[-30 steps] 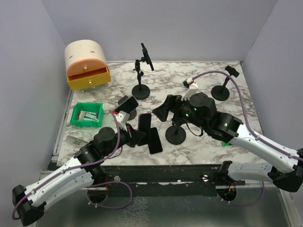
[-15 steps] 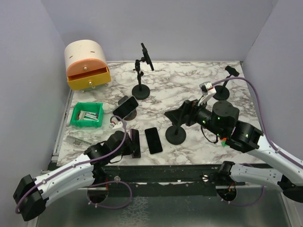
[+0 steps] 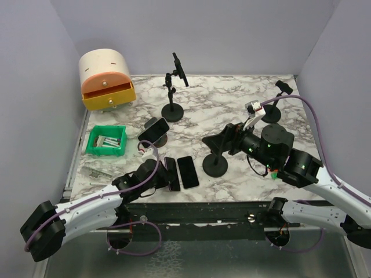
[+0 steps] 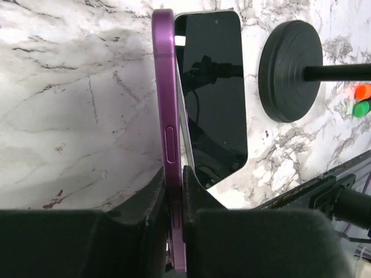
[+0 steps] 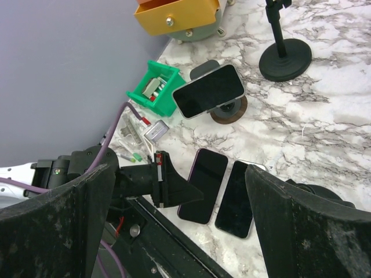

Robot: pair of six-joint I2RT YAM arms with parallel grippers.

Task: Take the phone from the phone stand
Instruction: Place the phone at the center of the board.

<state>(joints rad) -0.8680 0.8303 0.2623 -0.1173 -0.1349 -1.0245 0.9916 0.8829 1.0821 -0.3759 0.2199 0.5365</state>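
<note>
My left gripper (image 3: 163,175) is shut on the near end of a purple phone (image 3: 172,171) and holds it low at the table's front, screen up, beside a black phone (image 3: 187,171) that lies flat. In the left wrist view the purple phone (image 4: 168,87) shows edge-on between my fingers (image 4: 200,202). My right gripper (image 3: 219,141) is open and empty above a black phone stand (image 3: 215,165). Another phone (image 3: 154,130) rests tilted on a small round stand at the left. The right wrist view shows the purple phone (image 5: 206,184), the black phone (image 5: 236,198) and that propped phone (image 5: 210,90).
A green bin (image 3: 106,141) with small items and an orange drawer box (image 3: 106,78) stand at the left. Two more black stands are at the back middle (image 3: 173,110) and the back right (image 3: 270,112). The table's front edge runs just below the phones.
My left gripper has brought the purple phone down from a raised, upright hold to low beside the black phone. My right gripper has drawn back to the right from the stand.
</note>
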